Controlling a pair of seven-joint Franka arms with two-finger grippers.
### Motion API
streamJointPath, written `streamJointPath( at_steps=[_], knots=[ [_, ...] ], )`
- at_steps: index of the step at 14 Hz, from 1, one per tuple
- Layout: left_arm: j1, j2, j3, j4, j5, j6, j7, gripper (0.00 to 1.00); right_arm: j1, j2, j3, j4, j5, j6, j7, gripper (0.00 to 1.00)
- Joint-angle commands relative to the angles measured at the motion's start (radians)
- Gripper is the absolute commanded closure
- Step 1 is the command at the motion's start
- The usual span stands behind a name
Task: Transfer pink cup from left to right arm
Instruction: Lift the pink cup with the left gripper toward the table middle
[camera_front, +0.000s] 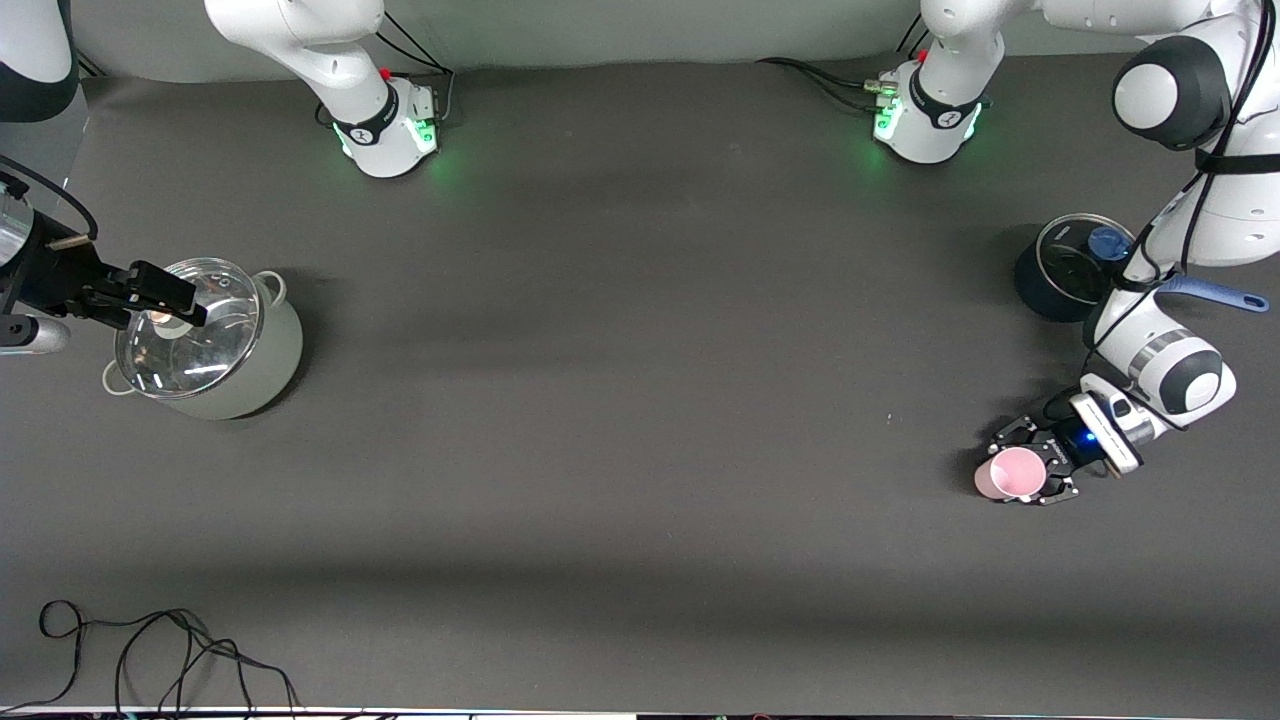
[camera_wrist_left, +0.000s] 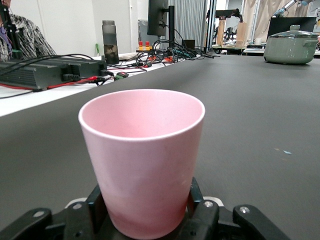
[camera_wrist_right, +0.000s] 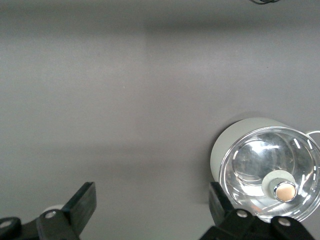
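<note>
Barely begun: cup gripped, handover still to come

The left hand (camera_front: 1030, 473) is down at the left arm's end of the table (camera_front: 640, 400), its fingers (camera_wrist_left: 97, 202) closed against the lower wall of the pink cup (camera_front: 1010, 473). In the left wrist view the cup (camera_wrist_left: 142, 160) stands upright between them, mouth up and empty. Whether its base rests on the table or has cleared it cannot be told.

The right hand (camera_front: 165, 295) hangs over the glass-lidded grey pot (camera_front: 210, 340) at the right arm's end, well apart from the cup. Its fingers (camera_wrist_right: 82, 202) are spread wide and hold nothing; the pot's lid knob (camera_wrist_right: 280, 187) shows just beside one of them.

By my reading, only the first grasp is done. Carrying the cup toward the middle, bringing the right hand to meet it, the second grip and the left hand's release all remain. A dark blue-handled saucepan (camera_front: 1070, 265) sits near the left arm, apart from the cup.
</note>
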Motion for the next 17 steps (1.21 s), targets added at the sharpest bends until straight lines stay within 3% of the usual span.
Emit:
streamJointPath(
  at_steps=[1,5,10,13,17],
  knots=[
    [-0.020,-0.100,-0.075,-0.019,-0.021,0.109,-0.113,0.60,0.001,0.016,-0.001,0.025,0.016,-0.011,-0.001,0.00],
    [-0.005,-0.232,-0.311,-0.102,-0.031,0.420,-0.265,0.60,0.002,0.017,0.001,0.025,0.017,-0.011,-0.001,0.00],
    [-0.003,-0.341,-0.594,-0.193,-0.218,0.696,-0.301,0.61,0.001,0.022,-0.001,0.025,0.017,-0.014,0.010,0.00],
    [-0.034,-0.341,-0.772,-0.182,-0.353,0.882,-0.302,0.61,-0.001,0.022,-0.001,0.025,0.017,-0.014,0.007,0.00],
    [-0.032,-0.349,-0.972,-0.185,-0.375,0.994,-0.342,0.61,0.004,0.019,0.004,0.029,0.038,-0.014,0.056,0.00]
  ],
)
